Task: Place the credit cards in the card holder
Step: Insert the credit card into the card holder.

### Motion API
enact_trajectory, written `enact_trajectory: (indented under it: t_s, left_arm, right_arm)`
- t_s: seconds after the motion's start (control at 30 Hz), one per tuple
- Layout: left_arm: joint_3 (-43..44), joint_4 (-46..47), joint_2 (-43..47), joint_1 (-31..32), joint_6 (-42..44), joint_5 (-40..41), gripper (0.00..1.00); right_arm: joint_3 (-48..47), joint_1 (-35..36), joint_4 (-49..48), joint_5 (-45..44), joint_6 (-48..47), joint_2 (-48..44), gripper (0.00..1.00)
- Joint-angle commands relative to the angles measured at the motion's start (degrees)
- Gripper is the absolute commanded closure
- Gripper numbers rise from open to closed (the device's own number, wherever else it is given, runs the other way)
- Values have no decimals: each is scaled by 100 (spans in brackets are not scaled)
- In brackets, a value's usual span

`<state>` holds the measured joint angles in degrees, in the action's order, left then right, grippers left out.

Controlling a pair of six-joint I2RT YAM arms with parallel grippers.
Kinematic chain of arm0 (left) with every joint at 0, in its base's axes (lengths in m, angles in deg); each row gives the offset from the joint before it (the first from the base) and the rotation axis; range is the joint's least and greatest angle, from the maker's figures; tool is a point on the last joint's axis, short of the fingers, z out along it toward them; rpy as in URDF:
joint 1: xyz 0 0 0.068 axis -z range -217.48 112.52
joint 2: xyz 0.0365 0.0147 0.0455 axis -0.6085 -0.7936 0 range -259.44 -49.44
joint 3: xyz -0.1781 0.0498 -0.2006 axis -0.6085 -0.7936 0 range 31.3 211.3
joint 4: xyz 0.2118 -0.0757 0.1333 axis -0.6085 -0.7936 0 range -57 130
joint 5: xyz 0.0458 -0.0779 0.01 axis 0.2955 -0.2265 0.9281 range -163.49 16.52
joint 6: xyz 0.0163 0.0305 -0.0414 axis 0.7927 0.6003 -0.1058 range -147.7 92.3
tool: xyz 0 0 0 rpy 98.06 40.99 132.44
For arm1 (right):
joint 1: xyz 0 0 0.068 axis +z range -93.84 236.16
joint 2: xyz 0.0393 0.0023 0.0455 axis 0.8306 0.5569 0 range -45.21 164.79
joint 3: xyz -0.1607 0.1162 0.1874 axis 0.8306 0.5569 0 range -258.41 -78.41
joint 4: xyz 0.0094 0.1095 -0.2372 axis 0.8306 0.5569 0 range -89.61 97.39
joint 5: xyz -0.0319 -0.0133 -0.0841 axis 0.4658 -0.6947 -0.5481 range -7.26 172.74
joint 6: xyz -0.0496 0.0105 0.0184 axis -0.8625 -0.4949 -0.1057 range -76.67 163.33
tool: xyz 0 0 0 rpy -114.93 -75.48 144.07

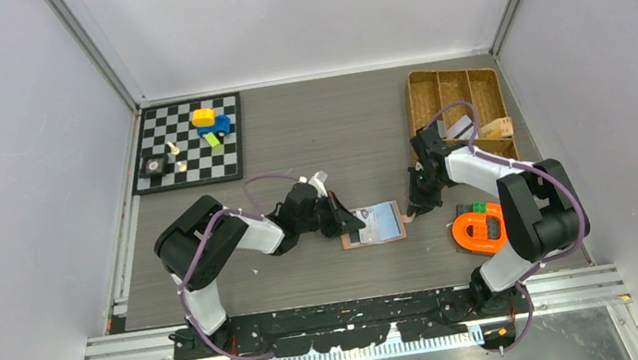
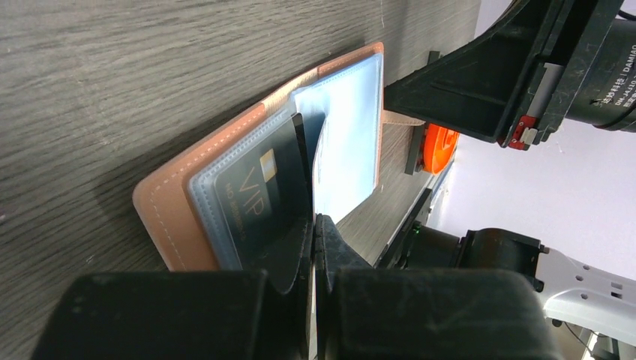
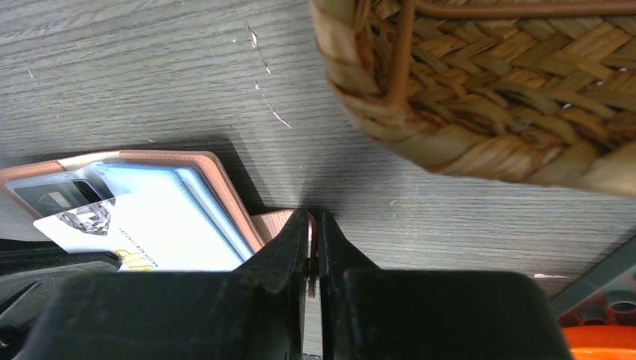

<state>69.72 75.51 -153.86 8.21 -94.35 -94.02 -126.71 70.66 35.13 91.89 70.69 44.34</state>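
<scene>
This looks like a robot lab. A grey table (image 1: 309, 135) sits between plain white walls (image 1: 18, 182) and metal bars (image 1: 90, 47). At 6 o'clock, a left arm (image 1: 212, 241) and a right arm (image 1: 523, 204) are bolted to a rail (image 1: 590, 286).

chessboard (image 1: 201, 158): far left, toy (image 1: 215, 125) on it | wicker tray (image 1: 427, 110): far right | orange item (image 1: 480, 231): near right

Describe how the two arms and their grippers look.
The left arm and right arm are black with white links, each trailed by a purple cable. The left gripper and right gripper have black wedge-shaped fingers.
</scene>
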Motion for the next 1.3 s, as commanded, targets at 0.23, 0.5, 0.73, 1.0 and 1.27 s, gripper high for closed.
enact_trajectory:
  t_s: [0.23,0.5,0.73,1.0,1.27]
  left_arm:
    - [-294,802,-200,-34,-94,574,100]
    - [-360,1000,-283,-34,-19,691,100]
    - [-344,1104,-378,-33,83,654,100]
    - [-306,1072,-439,48,21,584,100]
    - [-292,977,-491,128,-191,585,91]
  right_arm:
    - [-7,35,-6,-18,24,43,99]
    - [-5,52,6,-23,24,68,100]
    - [-11,66,14,-8,22,90,100]
    - [-31,80,24,8,24,108,100]
    - [-38,100,50,-9,16,97,100]
